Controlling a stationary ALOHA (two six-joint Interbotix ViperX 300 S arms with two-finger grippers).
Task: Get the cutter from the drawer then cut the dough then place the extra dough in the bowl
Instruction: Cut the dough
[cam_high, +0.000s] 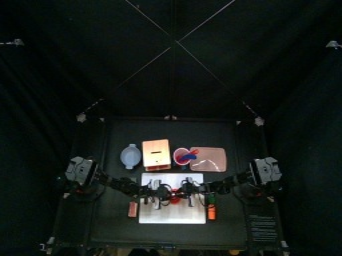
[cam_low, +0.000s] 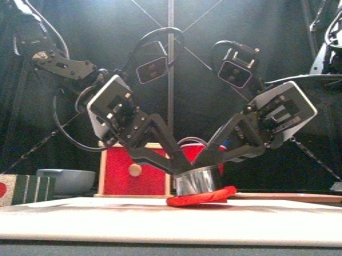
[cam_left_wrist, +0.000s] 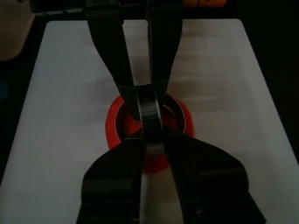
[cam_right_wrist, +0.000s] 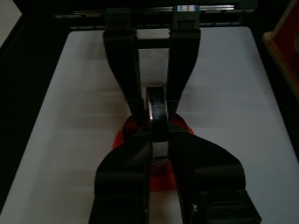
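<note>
One cutter (cam_low: 198, 181) on dough (cam_low: 203, 197), board (cam_left_wrist: 52, 131) margins wide

Both arms leaned in from their own sides and met low in the middle, forearms sloping down toward each other in a V, wrists bent steeply. The left gripper (cam_low: 183, 170) and the right gripper (cam_low: 217, 168) faced tip to tip, each with jaws pinched narrow on the cutter (cam_low: 198, 182) between them.
</note>
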